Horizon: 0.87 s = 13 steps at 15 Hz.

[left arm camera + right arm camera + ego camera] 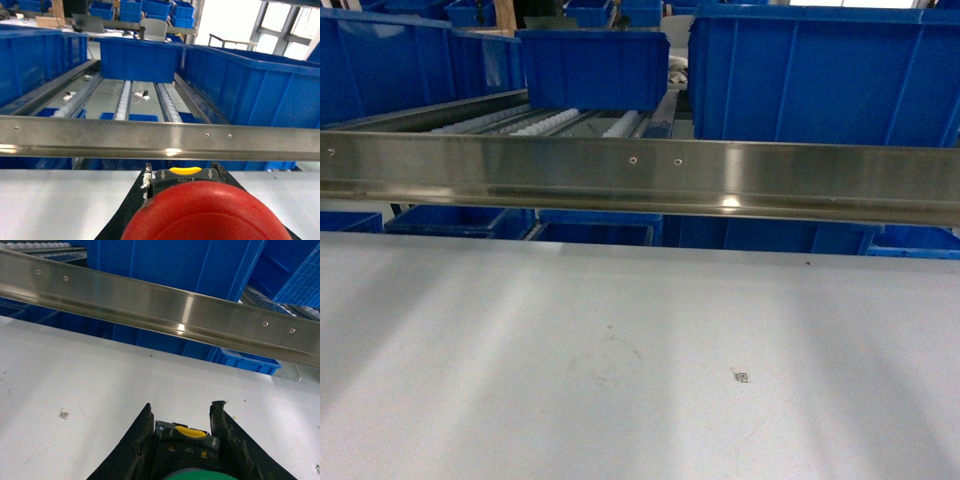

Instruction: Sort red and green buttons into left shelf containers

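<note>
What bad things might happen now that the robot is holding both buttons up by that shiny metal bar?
1. The metal bar runs across in front of the blue bins, so an arm moving forward too low might bump it.
2. The left gripper holds the red button and the right gripper the green button; a weak grip might let one fall onto the white table.

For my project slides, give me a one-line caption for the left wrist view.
Left end effector gripping the red button above the white table, facing the steel rail and blue bins.
</note>
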{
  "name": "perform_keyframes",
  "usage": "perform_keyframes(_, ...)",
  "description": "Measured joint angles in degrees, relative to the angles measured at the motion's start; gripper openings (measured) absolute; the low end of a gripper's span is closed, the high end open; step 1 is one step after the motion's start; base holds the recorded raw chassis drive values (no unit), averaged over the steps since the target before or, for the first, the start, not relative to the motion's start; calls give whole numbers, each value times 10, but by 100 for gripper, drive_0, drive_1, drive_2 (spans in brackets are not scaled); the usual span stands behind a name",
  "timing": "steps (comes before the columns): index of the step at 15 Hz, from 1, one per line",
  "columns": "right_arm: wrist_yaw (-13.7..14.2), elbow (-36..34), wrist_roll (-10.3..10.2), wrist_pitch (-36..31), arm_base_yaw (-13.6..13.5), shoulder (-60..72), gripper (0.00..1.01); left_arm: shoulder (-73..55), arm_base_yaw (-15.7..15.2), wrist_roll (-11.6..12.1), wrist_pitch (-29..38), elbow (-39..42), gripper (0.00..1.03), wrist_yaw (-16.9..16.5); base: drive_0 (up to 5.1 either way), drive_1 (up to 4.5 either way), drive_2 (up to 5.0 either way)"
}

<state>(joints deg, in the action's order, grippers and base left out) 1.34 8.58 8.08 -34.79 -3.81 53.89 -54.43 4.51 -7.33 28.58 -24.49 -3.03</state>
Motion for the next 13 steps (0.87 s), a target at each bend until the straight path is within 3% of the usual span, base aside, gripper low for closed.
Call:
perform_keyframes(1,0,0,0,0,0,0,29,-6,4,0,-3,1,27,-3,0,0,0)
perform_keyframes(13,2,0,0,-1,0,0,29,-1,5,0,1,1,27,-6,-477,138,357)
